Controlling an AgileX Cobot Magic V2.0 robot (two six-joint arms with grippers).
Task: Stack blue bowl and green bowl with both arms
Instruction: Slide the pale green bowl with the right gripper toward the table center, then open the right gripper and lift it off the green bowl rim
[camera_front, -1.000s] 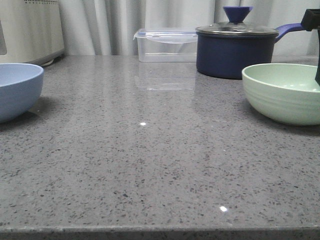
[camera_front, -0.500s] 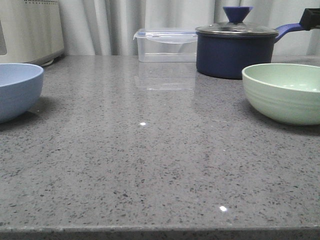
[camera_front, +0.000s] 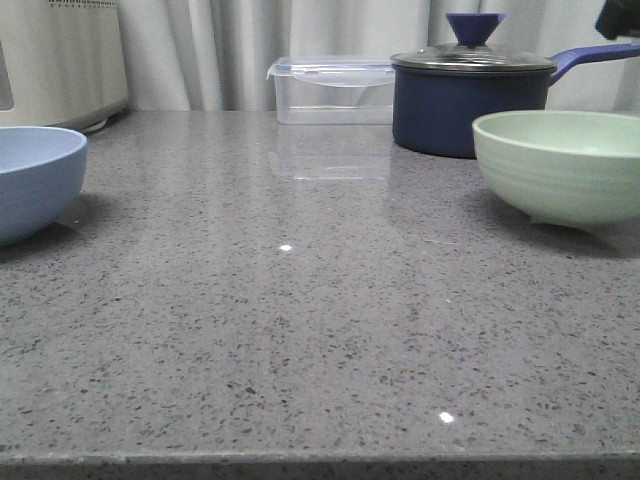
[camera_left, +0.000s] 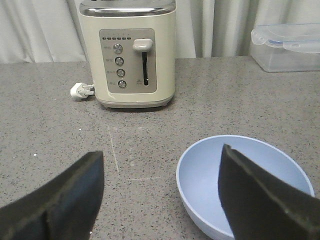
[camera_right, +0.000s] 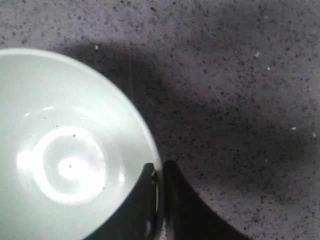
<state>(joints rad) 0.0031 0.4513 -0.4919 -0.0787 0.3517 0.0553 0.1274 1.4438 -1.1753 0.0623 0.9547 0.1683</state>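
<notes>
1. Two bowls are in view. The green bowl (camera_front: 560, 165) is at the right of the table (camera_front: 300, 330), near the dark blue saucepan (camera_front: 470, 100); the blue bowl (camera_front: 35, 180) is at the far left edge of the front view, well apart from it.
2. My right gripper (camera_right: 159, 200) is pinched on the green bowl's rim: one finger lies inside the wall, the other outside, with the rim between them.
3. In the front view the green bowl's base appears clear of the table, with a shadow under it. Its rim sits roughly level.
4. My right arm (camera_front: 620, 20) shows only as a dark shape at the upper right corner of the front view.
5. My left gripper (camera_left: 160, 195) is spread wide and holds nothing. One finger (camera_left: 60, 200) is over bare table; the other (camera_left: 260, 200) is in front of the blue bowl (camera_left: 210, 185). I cannot tell whether it touches the bowl.
6. The blue bowl stands upright on the table, nearer than the cream toaster (camera_left: 127, 52).
7. A clear lidded box (camera_front: 330, 90) stands at the far side, left of the saucepan.
</notes>
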